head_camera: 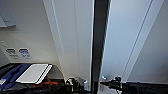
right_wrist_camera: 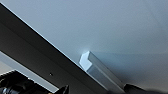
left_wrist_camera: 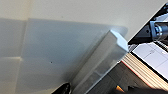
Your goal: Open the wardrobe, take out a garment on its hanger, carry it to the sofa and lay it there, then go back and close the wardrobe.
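— Wardrobe (head_camera: pixel 75 37) is directly in front of me, very close. Its two white doors stand a little apart, and a dark gap (head_camera: pixel 99 42) runs down between them.

— Where are your hands?

— My left gripper (head_camera: pixel 75 86) and my right gripper (head_camera: pixel 110 83) are low, one at each side of the gap, both near the door edges. At my left wrist I see a small white handle (left_wrist_camera: pixel 110 50) on the left door, just beside the gripper. At my right wrist I see the other handle (right_wrist_camera: pixel 96 67) on the right door, also just beside.

— Do you grasp the handles?

— I cannot tell. The fingers are not clear enough to say if they are closed on anything or loose.

— What could go wrong?

— I think the handles are small and smooth, so the fingers could slip off when I pull. Also, if one door swings faster, it may hit my arm, because I stand so close.
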Motion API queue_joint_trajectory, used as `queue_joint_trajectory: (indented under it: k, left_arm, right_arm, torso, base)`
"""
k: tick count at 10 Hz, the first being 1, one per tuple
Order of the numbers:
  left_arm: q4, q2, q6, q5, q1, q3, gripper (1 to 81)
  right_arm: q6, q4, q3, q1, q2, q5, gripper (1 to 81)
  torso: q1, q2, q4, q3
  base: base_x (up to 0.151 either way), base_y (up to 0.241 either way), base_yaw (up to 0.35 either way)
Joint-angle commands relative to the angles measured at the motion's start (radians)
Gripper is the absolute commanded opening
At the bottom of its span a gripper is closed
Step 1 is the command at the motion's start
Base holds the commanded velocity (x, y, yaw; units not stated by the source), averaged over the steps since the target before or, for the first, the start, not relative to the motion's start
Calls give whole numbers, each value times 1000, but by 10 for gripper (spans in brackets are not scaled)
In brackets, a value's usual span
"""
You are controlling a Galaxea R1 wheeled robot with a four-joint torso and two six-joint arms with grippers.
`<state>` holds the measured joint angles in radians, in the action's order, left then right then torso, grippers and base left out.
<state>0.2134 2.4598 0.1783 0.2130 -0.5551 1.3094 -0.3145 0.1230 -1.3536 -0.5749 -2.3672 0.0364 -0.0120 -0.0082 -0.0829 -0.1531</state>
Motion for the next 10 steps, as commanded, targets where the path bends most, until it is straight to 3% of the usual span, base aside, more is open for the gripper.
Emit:
queue_joint_trajectory:
  k: [1, 5, 6, 8, 10]
  left_arm:
    - [-13, -213, -3, -99, -94, -411, 811]
    - [100, -427, -6, -106, -295, -535, 811]
    - [133, -497, -6, -134, -348, -548, 811]
    - [168, -614, -8, -245, -456, -562, 811]
    - [173, -715, -5, -413, -564, -529, 811]
  right_arm:
    - [-31, 137, 329, -39, 94, -21, 811]
    - [-32, 287, 512, -222, 336, 100, 811]
    - [-32, 302, 545, -254, 390, 131, 811]
    - [-34, 307, 619, -302, 504, 154, 811]
    - [-40, 300, 621, -363, 622, 236, 811]
  torso:
    - [0, 0, 0, 0]
    - [0, 0, 0, 0]
    - [0, 0, 0, 0]
    - [0, 0, 0, 1]
    - [0, 0, 0, 1]
  base:
    - [0, 0, 0]
    - [0, 0, 0]
    - [0, 0, 0]
    - [0, 0, 0]
    - [0, 0, 0]
